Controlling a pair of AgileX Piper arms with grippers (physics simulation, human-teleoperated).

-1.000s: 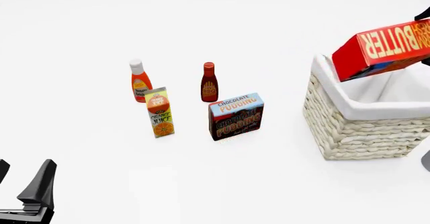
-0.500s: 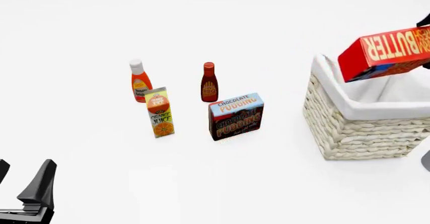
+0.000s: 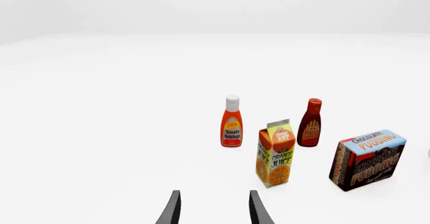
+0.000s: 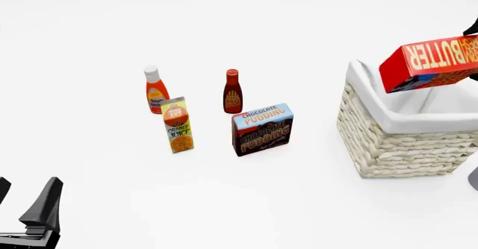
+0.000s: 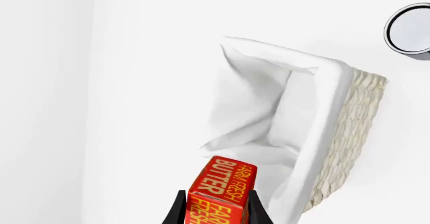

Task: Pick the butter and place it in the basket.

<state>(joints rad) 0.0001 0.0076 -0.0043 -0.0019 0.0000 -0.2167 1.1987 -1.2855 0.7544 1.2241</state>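
Basket (image 4: 407, 142) — sits toward the right edge of the worktop (image 4: 224, 14), opening up, white lining folded over the rim. Interior looks bare in the right wrist view, lining bunched toward one corner.

Butter (image 4: 431, 63) — held in the air above the basket, long axis tilted, one end over the basket's left rim. Not yet inside. Right claw (image 5: 216, 211) is clamped on the carton, a dark finger pressed against each long side; most of the claw is out of frame in the front view.

Chocolate pudding box (image 4: 262, 129), orange juice carton (image 4: 178, 125), BBQ bottle (image 4: 232, 92) and ketchup bottle (image 4: 155, 90) stand upright mid-worktop, well apart from the basket.

Left claw (image 3: 211, 209) — fingers spread, nothing between them, low at the near left corner.

Risks, as judged:
- Carton is long and tilted — released now, its low end could catch the rim and tip outward onto the worktop.
- Lowered at this angle, it may snag the loose lining and bridge across the opening rather than settle flat.
- Grip looks near one end of the carton, so it could pivot in the fingers.
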